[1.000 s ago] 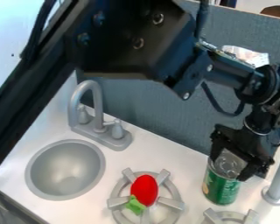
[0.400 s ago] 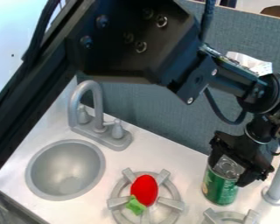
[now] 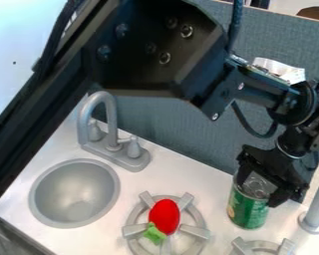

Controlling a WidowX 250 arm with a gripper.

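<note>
A green can [image 3: 246,211] is pinched by the black gripper [image 3: 258,188], right of the burner [image 3: 195,231] on which a red toy [image 3: 165,216] is set.

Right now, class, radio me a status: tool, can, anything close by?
Tool around green can's top. Can upright. Burner close beside; red toy farther off.
</note>
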